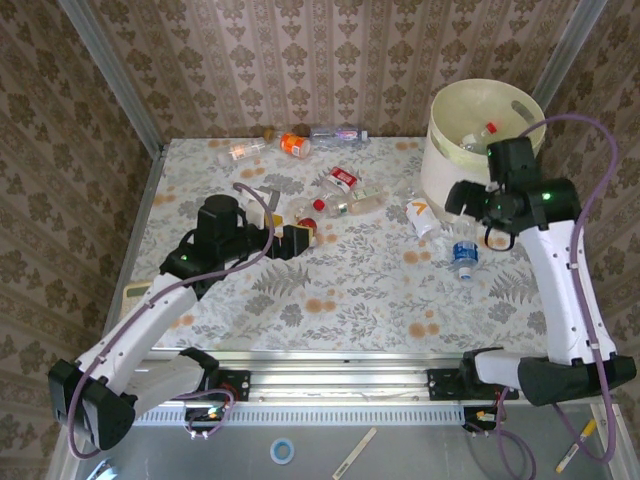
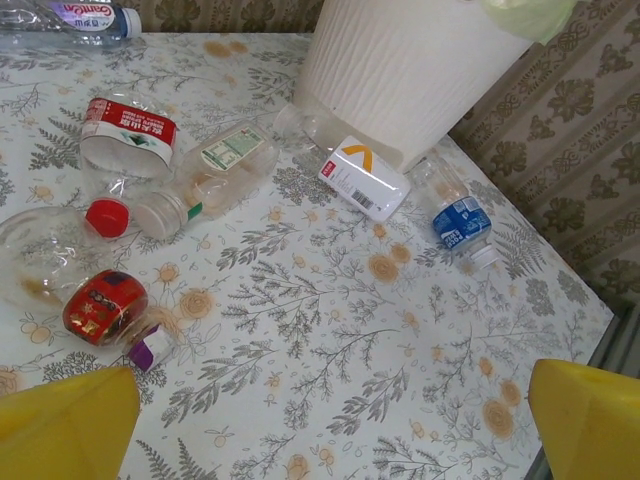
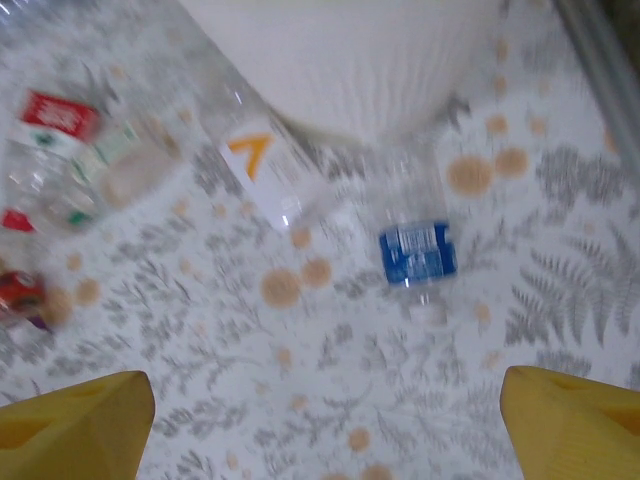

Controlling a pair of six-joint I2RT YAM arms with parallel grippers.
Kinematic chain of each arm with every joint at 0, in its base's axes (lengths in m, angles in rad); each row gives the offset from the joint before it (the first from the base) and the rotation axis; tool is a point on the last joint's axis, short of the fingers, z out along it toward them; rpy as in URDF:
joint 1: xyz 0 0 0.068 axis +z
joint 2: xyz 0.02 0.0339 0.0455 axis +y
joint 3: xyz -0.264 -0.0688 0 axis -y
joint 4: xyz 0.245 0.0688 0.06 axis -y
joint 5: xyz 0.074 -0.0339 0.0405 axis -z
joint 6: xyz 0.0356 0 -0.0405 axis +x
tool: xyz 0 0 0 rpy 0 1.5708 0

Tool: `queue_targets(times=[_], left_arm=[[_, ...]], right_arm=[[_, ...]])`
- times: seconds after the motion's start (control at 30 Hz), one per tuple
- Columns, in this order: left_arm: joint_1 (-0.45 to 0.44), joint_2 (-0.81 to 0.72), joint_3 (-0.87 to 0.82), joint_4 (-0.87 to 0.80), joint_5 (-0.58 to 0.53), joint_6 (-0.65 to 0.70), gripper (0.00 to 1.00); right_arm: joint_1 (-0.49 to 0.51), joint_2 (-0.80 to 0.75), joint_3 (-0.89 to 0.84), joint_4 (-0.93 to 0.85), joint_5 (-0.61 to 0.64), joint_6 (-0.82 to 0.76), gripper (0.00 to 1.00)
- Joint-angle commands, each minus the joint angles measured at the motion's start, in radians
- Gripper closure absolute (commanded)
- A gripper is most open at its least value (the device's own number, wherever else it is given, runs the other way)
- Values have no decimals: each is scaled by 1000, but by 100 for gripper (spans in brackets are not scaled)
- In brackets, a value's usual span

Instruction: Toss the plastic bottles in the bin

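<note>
Right gripper (image 3: 322,405): wide open, empty; blue-label bottle (image 3: 418,252) just ahead, bin (image 3: 345,60) beyond. Left gripper (image 2: 330,415): wide open, empty, bottles (image 2: 215,168) ahead.

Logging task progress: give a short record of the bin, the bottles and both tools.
bin: upright at the table's far right, red-capped bottle inside
at its foot: white-label bottle, blue-label bottle, both lying
elsewhere: mid-table bottles in a cluster; far-edge bottles in a row
left tool: open, empty, by the cluster
right tool: open, empty, beside the bin
progress: most bottles not yet binned
</note>
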Motion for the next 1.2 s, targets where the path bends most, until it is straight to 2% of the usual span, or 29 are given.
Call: queue_targets(times=[0.0, 0.17, 0.27, 0.57, 0.73, 1.17], left_arm=[[10, 4, 33, 7, 24, -16, 0], [10, 4, 38, 2, 25, -16, 0], [12, 4, 41, -8, 25, -13, 0], [15, -26, 42, -38, 12, -9, 0], [20, -45, 42, -50, 8, -9, 0], [26, -77, 62, -69, 5, -5, 0]], right_arm=[[4, -71, -128, 32, -36, 74, 9], [3, -131, -356, 154, -38, 79, 9], [-8, -119, -429, 215, -21, 48, 9], [-123, -33, -512, 390, -8, -90, 10], [-183, 22, -544, 488, -60, -180, 11], [-251, 208, -599, 684, -167, -361, 13]])
